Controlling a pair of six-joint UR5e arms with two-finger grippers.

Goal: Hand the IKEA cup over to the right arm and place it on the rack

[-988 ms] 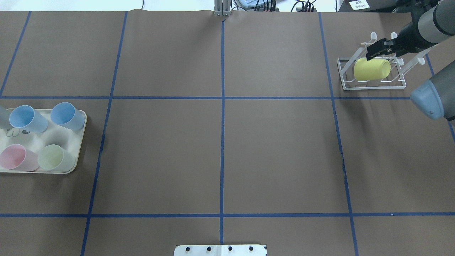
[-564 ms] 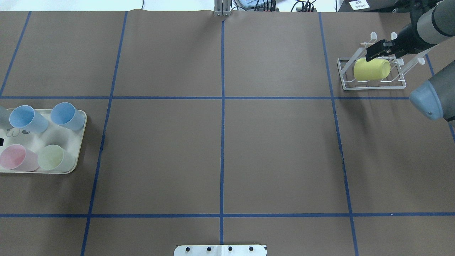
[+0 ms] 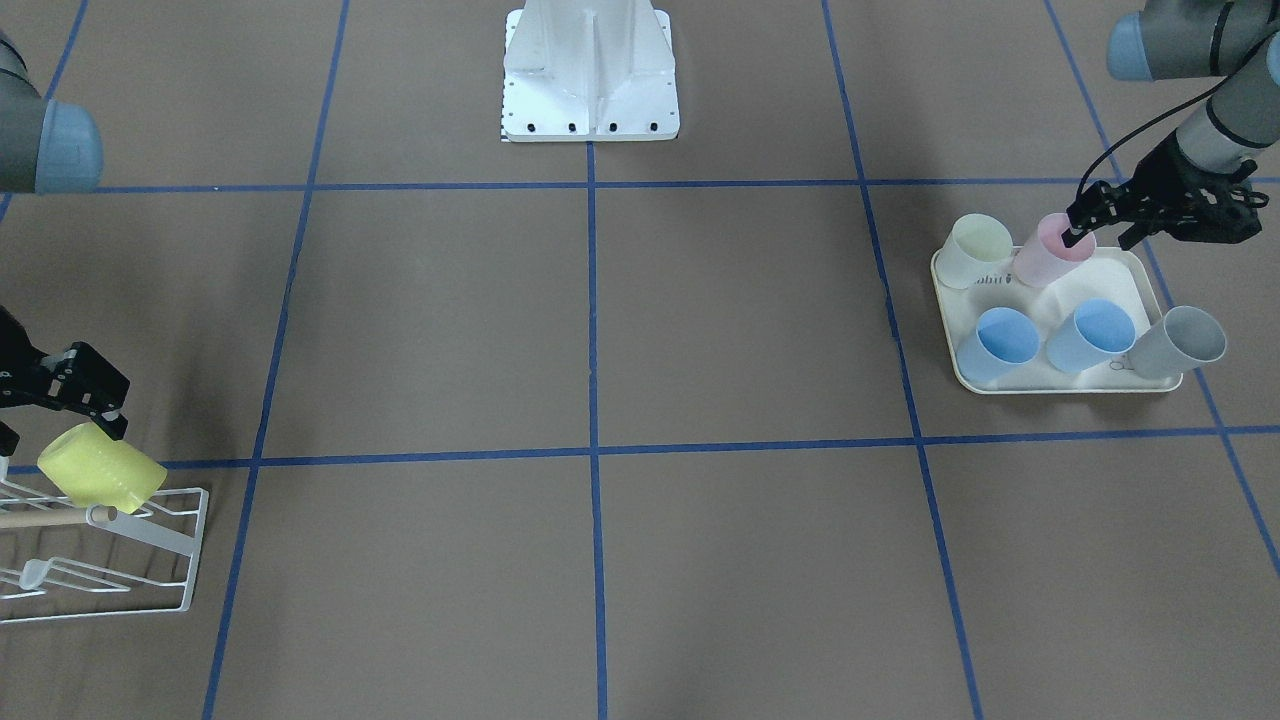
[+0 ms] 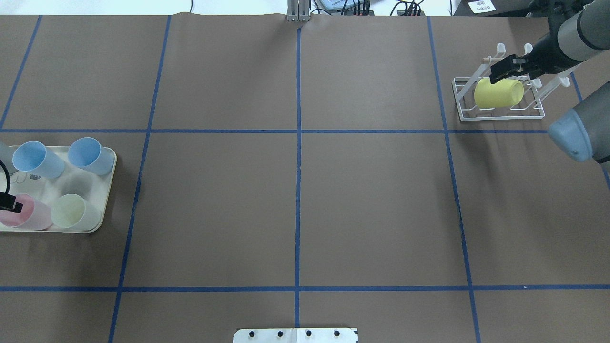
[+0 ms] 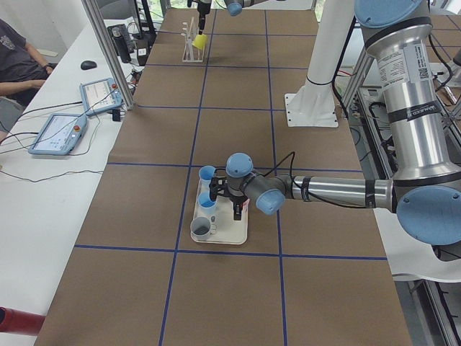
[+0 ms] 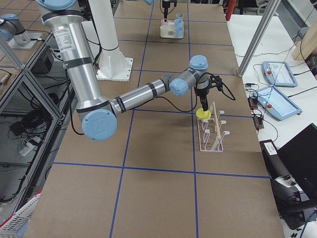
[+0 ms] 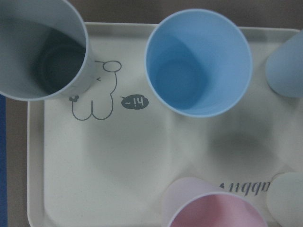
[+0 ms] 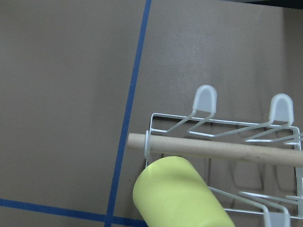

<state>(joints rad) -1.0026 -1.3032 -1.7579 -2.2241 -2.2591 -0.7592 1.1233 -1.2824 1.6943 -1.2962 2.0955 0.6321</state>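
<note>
**Q:** Here, where does the yellow cup (image 4: 498,93) sit?

**A:** On the rack (image 4: 464,102), tipped on its side over the white wires, just beside the wooden dowel (image 8: 213,149) that runs through the rack.

**Q:** And the right gripper (image 4: 500,71)?

**A:** It hangs over the rack, just above the cup. Its jaws are released and hold nothing.

**Q:** The left gripper (image 3: 1105,238)?

**A:** Well apart from the rack, at the opposite end of the table, over a cream tray (image 3: 1110,272). Its jaws are spread, and one finger is at the rim of a pink cup (image 3: 1045,258), which it does not clasp.

**Q:** What else stands on that tray?

**A:** Two blue cups (image 3: 1005,340), a grey cup (image 3: 1180,342) and a pale green cup (image 3: 975,250), all as far from the rack as the pink one.
</note>
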